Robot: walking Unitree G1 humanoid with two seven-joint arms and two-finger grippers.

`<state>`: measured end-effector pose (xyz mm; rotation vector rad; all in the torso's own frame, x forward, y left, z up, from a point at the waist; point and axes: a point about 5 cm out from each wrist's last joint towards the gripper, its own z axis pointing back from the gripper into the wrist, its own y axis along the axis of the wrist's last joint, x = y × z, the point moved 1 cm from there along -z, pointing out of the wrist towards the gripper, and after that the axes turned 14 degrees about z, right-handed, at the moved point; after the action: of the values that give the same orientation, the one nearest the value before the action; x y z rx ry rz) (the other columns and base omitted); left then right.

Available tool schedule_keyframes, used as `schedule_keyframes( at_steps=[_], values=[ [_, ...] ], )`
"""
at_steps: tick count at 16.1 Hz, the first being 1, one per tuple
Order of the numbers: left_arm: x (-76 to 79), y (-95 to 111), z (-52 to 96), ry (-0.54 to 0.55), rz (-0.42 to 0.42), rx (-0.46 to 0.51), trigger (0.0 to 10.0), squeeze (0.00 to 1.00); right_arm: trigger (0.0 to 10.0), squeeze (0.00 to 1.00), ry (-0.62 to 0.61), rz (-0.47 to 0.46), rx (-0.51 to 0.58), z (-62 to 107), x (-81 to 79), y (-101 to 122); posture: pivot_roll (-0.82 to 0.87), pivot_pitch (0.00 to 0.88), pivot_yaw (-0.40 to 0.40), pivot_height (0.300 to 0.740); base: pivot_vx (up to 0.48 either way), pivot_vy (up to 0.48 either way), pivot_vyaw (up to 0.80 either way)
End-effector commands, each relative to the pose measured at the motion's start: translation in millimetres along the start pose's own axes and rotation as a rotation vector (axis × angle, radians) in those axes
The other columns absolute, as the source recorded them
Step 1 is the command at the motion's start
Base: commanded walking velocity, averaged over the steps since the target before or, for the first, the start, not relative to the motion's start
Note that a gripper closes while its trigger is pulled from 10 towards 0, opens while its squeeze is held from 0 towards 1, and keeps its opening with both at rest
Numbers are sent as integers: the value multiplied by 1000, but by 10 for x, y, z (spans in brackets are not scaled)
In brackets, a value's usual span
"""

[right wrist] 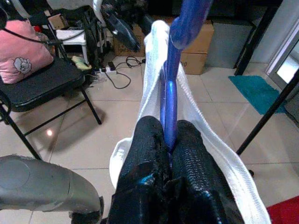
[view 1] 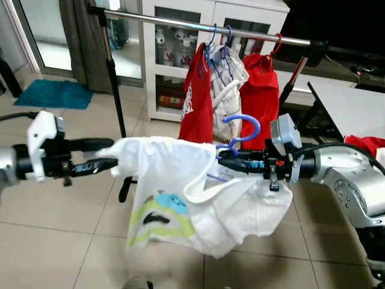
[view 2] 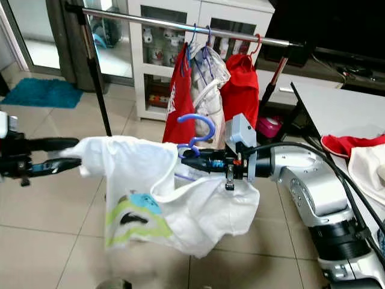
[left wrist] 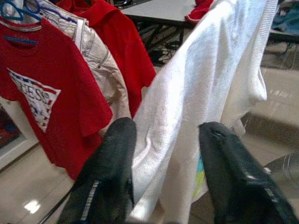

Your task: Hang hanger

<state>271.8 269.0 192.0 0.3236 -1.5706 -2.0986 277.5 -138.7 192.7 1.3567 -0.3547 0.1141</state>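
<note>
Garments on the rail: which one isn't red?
The middle one, a white garment on a blue hanger, between the red printed T-shirt and the red top on the rail.

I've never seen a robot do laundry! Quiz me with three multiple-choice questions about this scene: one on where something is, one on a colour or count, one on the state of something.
1. Where is the white T-shirt?
A. Lying on the floor
B. Held up between the two grippers
C. Hanging on the rail

2. What colour is the hanger in the right gripper?
A. Blue
B. Green
C. Black

3. What state is the right gripper in?
A. Wide open and empty
B. Shut on the hanger
C. Shut on a red shirt

Answers:
1. B: the T-shirt stretches from the left gripper to the right one, in front of the rail.
2. A: its hook curves up blue above the shirt's collar.
3. B: the right wrist view shows both black fingers pressed against the blue hanger stem.
</note>
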Motion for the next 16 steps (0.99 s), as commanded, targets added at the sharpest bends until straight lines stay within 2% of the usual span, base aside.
schedule_keyframes(
  at_steps=[1,4,8,11,14,16],
  values=[
    [-10,-7,-40,-10,-10,-13,0,0,10000,0,10,17,13,37,-3,66,-80,0,-77,740,0,0,0],
    [-53,-46,-60,-3,-10,-5,0,0,10000,0,12,13,17,34,-16,74,-83,0,-71,740,0,0,0],
    [-82,-61,-91,-15,-3,11,0,0,10000,0,-33,-76,6,12,2,63,-83,0,-71,740,0,0,0],
    [-84,-69,-92,-12,0,15,0,0,10000,0,-13,-99,7,7,-16,67,-80,0,-74,740,0,0,0],
    [-106,-98,-47,14,24,21,0,0,10000,0,-3,-70,13,-1,-14,85,-78,0,-76,740,0,0,0],
    [-152,-136,50,74,69,28,0,0,10000,0,-2,-66,14,8,-11,88,-77,0,-78,740,0,0,0]
  ],
)
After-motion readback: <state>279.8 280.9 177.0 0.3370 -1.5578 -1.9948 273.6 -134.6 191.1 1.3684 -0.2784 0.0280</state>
